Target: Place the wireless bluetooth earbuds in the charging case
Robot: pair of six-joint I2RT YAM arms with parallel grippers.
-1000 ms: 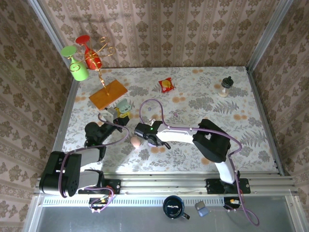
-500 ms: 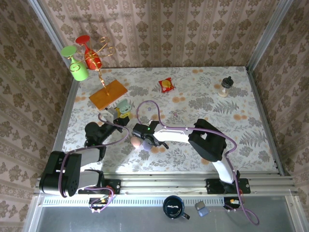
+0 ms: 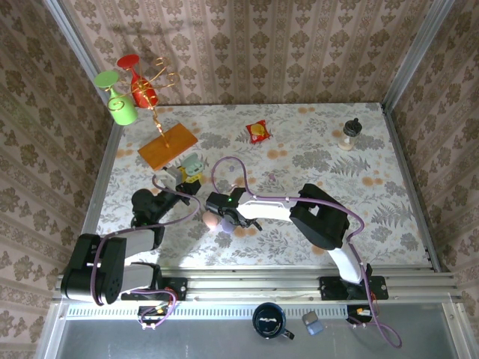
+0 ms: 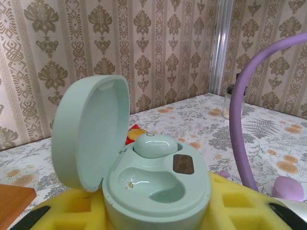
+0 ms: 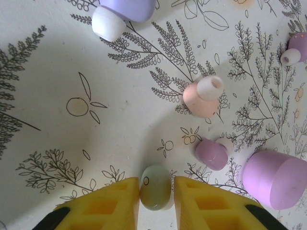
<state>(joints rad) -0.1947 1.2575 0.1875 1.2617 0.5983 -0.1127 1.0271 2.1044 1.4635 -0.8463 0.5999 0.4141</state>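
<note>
The left arm (image 3: 123,250) reaches from its base at the near left corner forward and a little rightward, its wrist well above the worktop (image 3: 322,146). The left fingers (image 4: 72,213), padded in yellow, are closed on the base of the mint charging case (image 4: 158,189) and hold it upright, its lid (image 4: 91,129) swung open to the left. A mint earbud (image 4: 154,143) sits in the far well of the case, and the near well is empty.

The right arm (image 3: 329,224) rises from its base at the near right, folds at the elbow and stretches its forearm leftward over the worktop toward the left arm. Its wrist is bent so that its camera looks down. The right fingers (image 5: 110,206) are closing on a green earbud (image 5: 154,188), one yellow pad at each side, and the earbud rests on the worktop. Beyond it lie a purple earbud (image 5: 212,153) and a peach earbud (image 5: 204,98), near each other but not touching. A rounded lilac piece (image 5: 276,179) sits just beside the purple one, and a lilac earbud with a white tip (image 5: 110,23) lies well apart at the far edge of that view
</note>
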